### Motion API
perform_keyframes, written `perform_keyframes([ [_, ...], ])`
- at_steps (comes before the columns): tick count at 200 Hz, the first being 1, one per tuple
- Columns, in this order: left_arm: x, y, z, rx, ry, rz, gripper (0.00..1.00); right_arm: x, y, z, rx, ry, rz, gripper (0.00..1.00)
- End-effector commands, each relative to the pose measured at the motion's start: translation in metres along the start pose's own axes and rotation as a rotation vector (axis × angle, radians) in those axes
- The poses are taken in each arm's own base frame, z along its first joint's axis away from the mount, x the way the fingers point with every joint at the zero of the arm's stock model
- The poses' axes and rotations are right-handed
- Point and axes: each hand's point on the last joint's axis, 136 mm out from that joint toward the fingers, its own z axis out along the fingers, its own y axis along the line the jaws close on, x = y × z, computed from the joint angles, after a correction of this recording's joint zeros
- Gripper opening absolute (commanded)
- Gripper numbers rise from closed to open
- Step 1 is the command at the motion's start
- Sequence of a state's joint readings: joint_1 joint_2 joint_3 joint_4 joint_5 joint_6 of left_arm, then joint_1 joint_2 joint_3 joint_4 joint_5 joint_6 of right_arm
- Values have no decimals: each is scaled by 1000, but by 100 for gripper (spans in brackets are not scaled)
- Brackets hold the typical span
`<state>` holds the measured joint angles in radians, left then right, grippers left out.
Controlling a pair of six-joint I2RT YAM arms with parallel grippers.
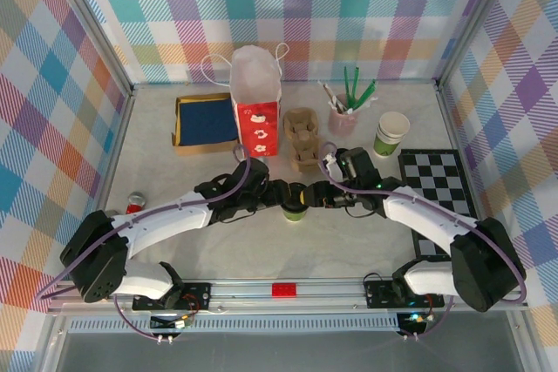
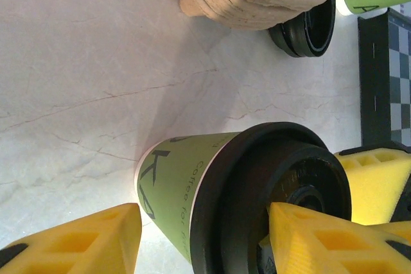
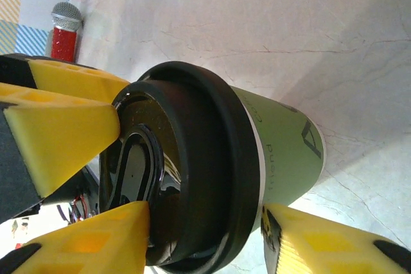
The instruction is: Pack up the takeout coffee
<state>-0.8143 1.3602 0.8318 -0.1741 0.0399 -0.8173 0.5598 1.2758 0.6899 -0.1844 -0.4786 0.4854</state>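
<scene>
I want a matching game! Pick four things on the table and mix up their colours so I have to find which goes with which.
Things:
1. takeout coffee
2. bag
3. mat
4. flat box

Colours:
A. red
B. blue inside
C. green with a black lid
D. black and white squares

Right pairs: 1-C, 2-A, 3-D, 4-B.

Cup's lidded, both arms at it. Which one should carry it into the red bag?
Left, probably. The red bag stands behind-left of the takeout coffee, nearer the left gripper; the right gripper would reach across. Both jaws are open around it.
</scene>
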Motion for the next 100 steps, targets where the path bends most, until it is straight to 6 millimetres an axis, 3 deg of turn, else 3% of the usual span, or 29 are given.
perform_keyframes([
  [1,0,15,5,-64,32,24,55,52,-39,1,163,162,108,52],
  [36,-10,6,-2,-54,19,42,59,38,-32,-7,185,140,75,60],
  [100,-15,-1,-23,-46,8,69,62,20,-20,-16,191,105,41,62],
])
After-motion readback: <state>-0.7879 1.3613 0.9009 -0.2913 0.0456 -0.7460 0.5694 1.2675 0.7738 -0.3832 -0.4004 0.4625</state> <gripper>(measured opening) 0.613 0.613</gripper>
